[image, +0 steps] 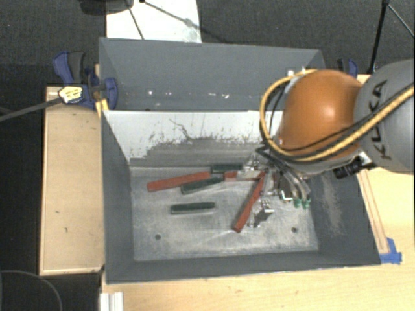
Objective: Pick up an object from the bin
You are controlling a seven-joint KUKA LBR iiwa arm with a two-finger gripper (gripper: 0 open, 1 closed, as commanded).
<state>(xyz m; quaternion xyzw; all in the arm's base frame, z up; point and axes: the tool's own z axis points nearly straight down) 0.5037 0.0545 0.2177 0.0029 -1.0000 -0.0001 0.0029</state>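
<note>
The gripper [262, 214] is low in the right part of the grey metal bin [194, 76], under the round orange cover [318, 112] of the wrist, which has a yellow and black cable [267, 109] looped around it. Whether the gripper is open or closed I cannot tell, because the cover and the metal parts under it hide this. The nearest thing to it is a red-brown stick [248, 206]. This stick is thin, straight and flat-sided, like a small bar. It lies diagonally on the bin floor, with the upper end under the wrist and the lower end pointing to the front and a little to the left. The metal tip of the gripper is just beside the lower half of this stick, on its right side, and seems to touch it, but it is not clear that the stick is between the two sides of the gripper. To the left lie more things of the same kind. A longer red-brown stick [181, 181] lies almost level across the middle of the floor. A dark green stick [204, 184] lies right beside it, and a short dark green piece [225, 168] is near its right end. One more dark green stick [192, 207] lies alone, nearer to the front and well apart from the gripper.
</note>
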